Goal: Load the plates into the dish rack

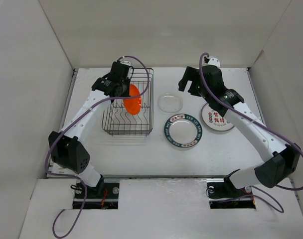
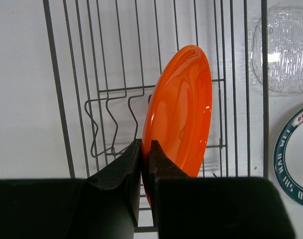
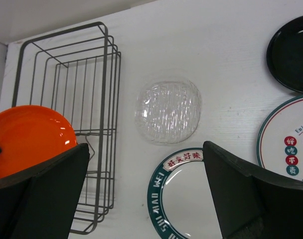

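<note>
**A:** What does the left gripper [image 2: 145, 147] hold?

**B:** It is clamped tight on the near rim of the small orange plate [image 2: 179, 109]. The plate stands on its edge and rises straight out from the fingertips, over the inside of the dish rack [image 1: 126, 133]. I cannot tell if its far edge touches the wires yet.

**A:** How to do this step well?

**B:** I judge the plate should go down between two of the upright tines just beyond the fingertips, so that both faces get support. Lower it slowly and vertical, and open only when the rim sits on the bottom wires. The plate is glossy and smooth. It may slip in the pads, or roll on the thin round wires, if it is let go too early.

**A:** And the rack itself?

**B:** It is dark thin metal wire, rectangular, with bent dividers. It looks light, so a push from the side could shift it on the white table [image 1: 141, 159].

**A:** The right gripper [image 3: 145, 148]?

**B:** Its jaws stand wide apart and hold nothing.
- **Small clear plate** [image 3: 167, 118]: it lies flat just beyond the fingertips, ribbed and transparent.
- **Teal-rimmed plate** [image 3: 159, 199]: it is under the gripper, white with lettering on the rim.
- **Plate with red and green characters** [image 3: 291, 144]: it lies to the gripper's right.
- **Black plate** [image 3: 293, 52]: it is farther out on that side, and shiny.

All four lie outside the rack.
</note>
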Robot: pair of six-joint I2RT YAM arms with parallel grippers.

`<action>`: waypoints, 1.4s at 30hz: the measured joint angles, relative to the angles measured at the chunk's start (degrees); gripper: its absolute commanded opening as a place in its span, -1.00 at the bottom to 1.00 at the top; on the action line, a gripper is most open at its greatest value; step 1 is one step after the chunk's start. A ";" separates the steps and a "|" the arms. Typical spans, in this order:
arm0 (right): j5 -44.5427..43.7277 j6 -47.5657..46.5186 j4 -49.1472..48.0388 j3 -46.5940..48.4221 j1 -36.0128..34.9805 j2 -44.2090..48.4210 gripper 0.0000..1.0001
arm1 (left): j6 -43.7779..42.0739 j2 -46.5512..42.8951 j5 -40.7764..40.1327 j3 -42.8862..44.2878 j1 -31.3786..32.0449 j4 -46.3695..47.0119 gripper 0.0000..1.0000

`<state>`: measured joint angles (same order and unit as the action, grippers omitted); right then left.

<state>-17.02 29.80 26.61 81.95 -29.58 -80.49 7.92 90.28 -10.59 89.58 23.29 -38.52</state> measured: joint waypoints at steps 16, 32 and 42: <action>1.81 -0.87 0.44 -4.17 3.17 1.27 1.00 | 2.34 5.40 -2.08 -0.13 2.86 1.90 -1.00; 14.10 -8.66 -8.02 -2.51 7.93 -22.99 0.97 | -0.09 6.54 5.53 -0.07 3.13 1.70 0.42; 19.85 -11.63 -9.07 4.07 12.35 -36.30 0.37 | -2.86 4.31 9.55 2.54 2.56 0.35 1.00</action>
<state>2.83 18.17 17.54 86.02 -17.23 -116.79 5.06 94.59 -1.04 92.12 25.85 -38.17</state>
